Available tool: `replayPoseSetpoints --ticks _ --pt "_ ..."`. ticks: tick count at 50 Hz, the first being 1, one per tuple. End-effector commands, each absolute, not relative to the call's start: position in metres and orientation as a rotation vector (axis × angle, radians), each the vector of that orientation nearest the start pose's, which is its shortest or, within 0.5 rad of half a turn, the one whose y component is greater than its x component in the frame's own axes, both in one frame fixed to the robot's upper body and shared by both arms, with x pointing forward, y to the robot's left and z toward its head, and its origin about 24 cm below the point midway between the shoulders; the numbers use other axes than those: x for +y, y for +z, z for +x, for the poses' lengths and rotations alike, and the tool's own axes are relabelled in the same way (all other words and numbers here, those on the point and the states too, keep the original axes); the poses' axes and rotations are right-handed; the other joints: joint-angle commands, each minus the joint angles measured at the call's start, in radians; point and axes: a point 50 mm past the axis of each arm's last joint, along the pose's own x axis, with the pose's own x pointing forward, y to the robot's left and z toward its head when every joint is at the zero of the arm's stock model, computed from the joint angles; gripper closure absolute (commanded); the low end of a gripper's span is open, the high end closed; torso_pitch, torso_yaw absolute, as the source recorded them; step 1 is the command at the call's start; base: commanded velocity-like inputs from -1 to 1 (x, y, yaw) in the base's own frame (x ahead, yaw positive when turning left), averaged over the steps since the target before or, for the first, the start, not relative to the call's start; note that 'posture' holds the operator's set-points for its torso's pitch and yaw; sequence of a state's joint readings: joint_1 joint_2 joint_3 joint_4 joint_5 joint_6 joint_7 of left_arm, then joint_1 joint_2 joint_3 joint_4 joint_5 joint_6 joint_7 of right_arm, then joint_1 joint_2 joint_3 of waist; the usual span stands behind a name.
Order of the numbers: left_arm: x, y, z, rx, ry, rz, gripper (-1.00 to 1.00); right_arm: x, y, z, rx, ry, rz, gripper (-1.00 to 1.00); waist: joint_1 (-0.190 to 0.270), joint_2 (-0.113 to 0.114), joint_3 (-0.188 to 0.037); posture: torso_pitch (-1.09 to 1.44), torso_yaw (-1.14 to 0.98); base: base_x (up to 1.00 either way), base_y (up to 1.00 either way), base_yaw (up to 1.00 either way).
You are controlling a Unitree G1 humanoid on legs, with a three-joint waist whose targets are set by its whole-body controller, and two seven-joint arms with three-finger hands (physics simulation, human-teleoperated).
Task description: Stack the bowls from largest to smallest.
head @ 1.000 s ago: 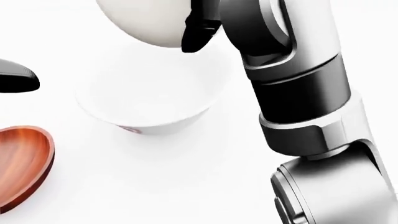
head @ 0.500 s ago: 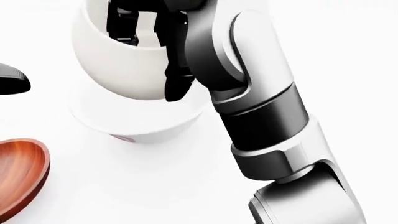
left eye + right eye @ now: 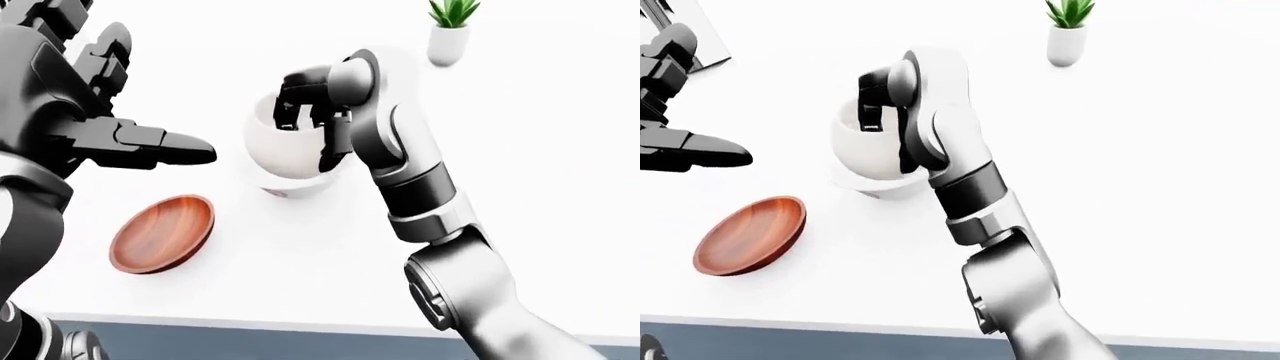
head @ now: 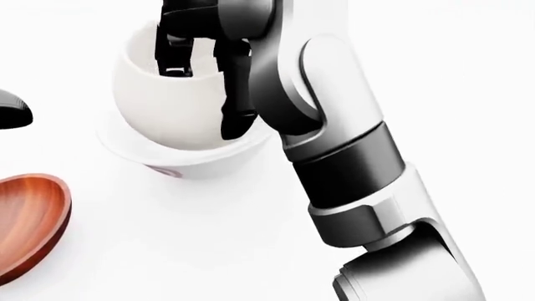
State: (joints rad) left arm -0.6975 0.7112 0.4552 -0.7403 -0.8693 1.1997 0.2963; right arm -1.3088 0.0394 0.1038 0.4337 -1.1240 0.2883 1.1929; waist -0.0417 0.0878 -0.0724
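Left-eye view: the right hand (image 3: 305,112) is clamped on the rim of the medium white bowl (image 3: 285,146) at upper centre, tilted into the large white bowl (image 3: 290,187), probably for nesting. The left hand (image 3: 120,139) is spread at upper left.

Head view: the wooden bowl (image 4: 29,216) waits on the counter (image 4: 209,251), lower left.

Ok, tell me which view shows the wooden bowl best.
The left-eye view: the whole wooden bowl sits unobstructed on the white table. The right-eye view shows it whole too, nearer the left edge. The head view crops it at the left edge.
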Motion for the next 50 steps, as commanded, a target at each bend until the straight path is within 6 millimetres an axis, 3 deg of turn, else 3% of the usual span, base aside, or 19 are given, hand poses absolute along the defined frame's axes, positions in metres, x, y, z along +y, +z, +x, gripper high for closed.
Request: replayPoseSetpoints --ticks 1,11,17,25,27,32,34,38,45,50 --pt "0.214 0.326 0.223 -0.396 0.021 0.161 -1.0 -0.004 0.316 0.349 -0.073 0.706 -1.388 0.44 0.0 0.005 -0.02 -0.21 0.0 0.0 0.0 0.0" --pt "0.215 0.323 0.224 -0.395 0.024 0.158 -1.0 -0.003 0.315 0.36 -0.126 0.645 -1.366 0.26 0.003 0.007 -0.027 -0.21 0.0 0.0 0.0 0.0" --pt "0.216 0.321 0.223 -0.392 0.027 0.155 -1.0 -0.001 0.297 0.359 -0.137 0.652 -1.35 -0.04 0.005 0.005 -0.032 -0.21 0.0 0.0 0.0 0.0" --pt "0.218 0.318 0.224 -0.39 0.031 0.152 -1.0 0.002 0.286 0.357 -0.155 0.671 -1.352 -0.18 0.005 0.005 -0.039 -0.21 0.0 0.0 0.0 0.0" --pt "0.218 0.318 0.224 -0.389 0.031 0.152 -1.0 0.001 0.29 0.357 -0.166 0.661 -1.358 -0.22 0.005 0.004 -0.038 -0.21 0.0 0.0 0.0 0.0" --pt "0.218 0.317 0.224 -0.386 0.031 0.154 -1.0 -0.009 0.324 0.346 -0.219 0.618 -1.37 -0.72 0.004 0.002 -0.035 -0.21 0.0 0.0 0.0 0.0" --pt "0.217 0.317 0.224 -0.387 0.031 0.155 -1.0 -0.012 0.333 0.342 -0.231 0.609 -1.373 -0.78 0.004 0.001 -0.032 -0.21 0.0 0.0 0.0 0.0" --pt "0.219 0.318 0.222 -0.389 0.035 0.157 -1.0 -0.025 0.355 0.322 -0.279 0.584 -1.378 -0.75 0.003 -0.002 -0.026 -0.21 0.0 0.0 0.0 0.0" --pt "0.227 0.308 0.208 -0.364 0.045 0.228 -1.0 -0.082 0.389 0.289 -0.328 0.463 -1.372 -0.75 0.005 -0.011 -0.015 -0.21 0.0 0.0 0.0 0.0" --pt "0.236 0.312 0.192 -0.365 0.059 0.291 -1.0 -0.11 0.4 0.276 -0.335 0.404 -1.337 -0.83 0.004 -0.016 -0.004 -0.21 0.0 0.0 0.0 0.0"
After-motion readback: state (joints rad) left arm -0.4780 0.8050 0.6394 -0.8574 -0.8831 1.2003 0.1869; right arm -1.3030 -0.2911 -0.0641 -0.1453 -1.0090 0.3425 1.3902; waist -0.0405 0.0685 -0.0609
